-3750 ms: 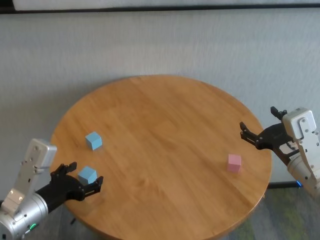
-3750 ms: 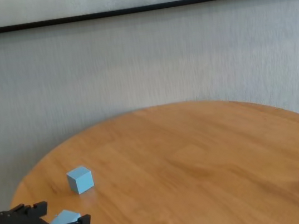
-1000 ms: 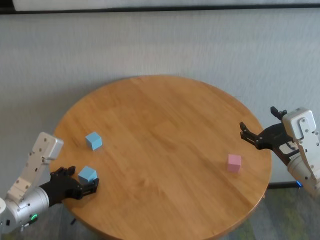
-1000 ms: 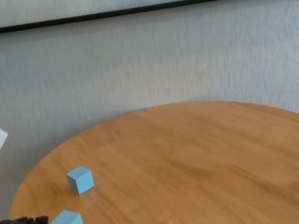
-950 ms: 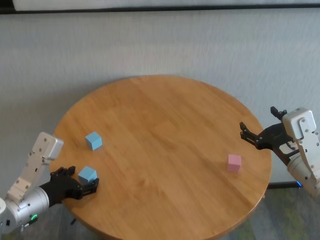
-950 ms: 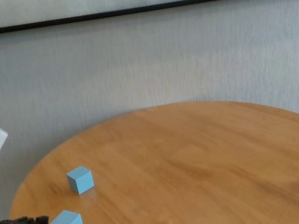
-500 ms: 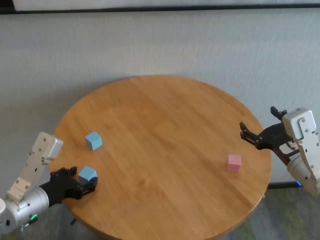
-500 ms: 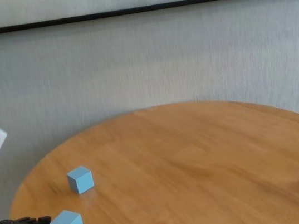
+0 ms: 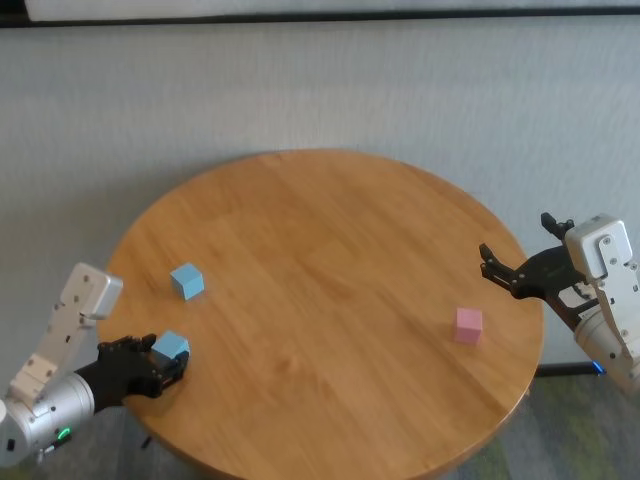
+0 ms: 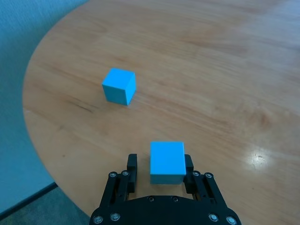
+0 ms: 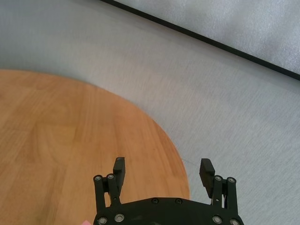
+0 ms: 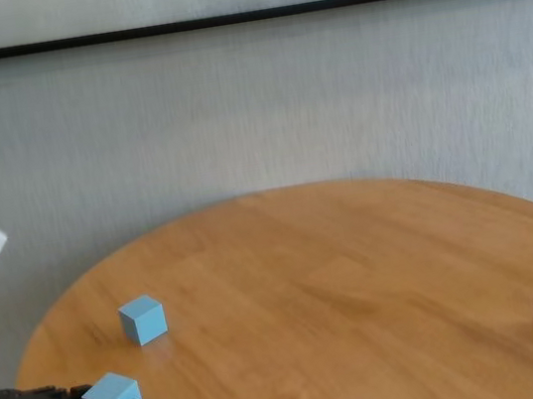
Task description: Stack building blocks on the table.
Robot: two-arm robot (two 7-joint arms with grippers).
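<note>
My left gripper (image 9: 160, 362) is closing on a light blue block (image 9: 172, 346) that rests on the round wooden table (image 9: 330, 230) near its left front edge. In the left wrist view the block (image 10: 167, 161) sits between the two fingertips, and the gripper (image 10: 161, 165) is low over the table. A second light blue block (image 9: 186, 281) stands free a little farther back; it also shows in the left wrist view (image 10: 119, 86). A pink block (image 9: 468, 325) stands alone near the table's right edge. My right gripper (image 9: 500, 268) is open and empty, hovering just behind the pink block.
The table edge runs close by the near blue block (image 12: 112, 393) in the chest view. A grey wall (image 9: 320, 90) stands behind the table. Only the three blocks lie on the table.
My left gripper's fingers are closing in from wide open onto the near blue block, which has shifted and turned slightly. The right arm and the other blocks have not moved.
</note>
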